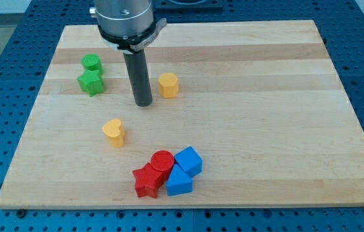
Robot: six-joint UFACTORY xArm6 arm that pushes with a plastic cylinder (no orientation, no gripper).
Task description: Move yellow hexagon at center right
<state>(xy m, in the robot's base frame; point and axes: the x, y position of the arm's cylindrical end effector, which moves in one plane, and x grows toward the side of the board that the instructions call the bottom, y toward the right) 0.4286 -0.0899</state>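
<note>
The yellow hexagon (pixel 167 84) sits on the wooden board (pixel 265 96), left of the board's middle and in its upper half. My tip (pixel 143 103) rests on the board just to the left of the hexagon and slightly below it, with a small gap between them. The dark rod rises from the tip to the arm's grey mount at the view's top.
A yellow heart (pixel 113 132) lies below and left of the tip. A green cylinder (pixel 92 62) and a green star (pixel 91 82) sit at the upper left. A red cylinder (pixel 162 160), a red star (pixel 147 181), a blue cube (pixel 188 160) and a blue block (pixel 178 182) cluster at the bottom centre.
</note>
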